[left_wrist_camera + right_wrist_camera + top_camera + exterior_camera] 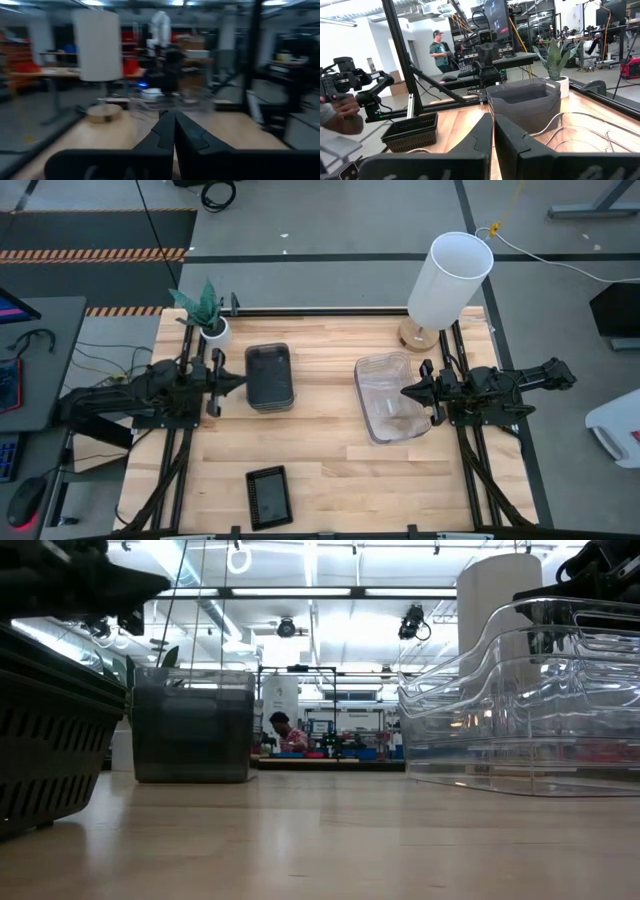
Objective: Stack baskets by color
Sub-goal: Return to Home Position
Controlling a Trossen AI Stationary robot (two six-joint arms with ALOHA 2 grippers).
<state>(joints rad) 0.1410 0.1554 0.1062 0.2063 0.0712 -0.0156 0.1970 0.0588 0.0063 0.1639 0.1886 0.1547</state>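
Both arms are held high and level over the worktop [330, 450], each stretched inward from its own side. The left arm [120, 395] is extended from the left edge. The left gripper [238, 383] is seen with its fingers pressed together on nothing, its tip just beside the left side of the stack of smoky grey bins [270, 377]. The right arm [515, 385] is extended from the right edge. The right gripper [406, 390] is likewise closed and empty, with its tip placed over the right rim of the stack of clear bins [378, 408]. The grey and clear stacks are set apart from each other in the middle of the worktop. The stack of black mesh bins [268, 496] is found alone near the worktop's edge at the bottom of the high view, well apart from both grippers.
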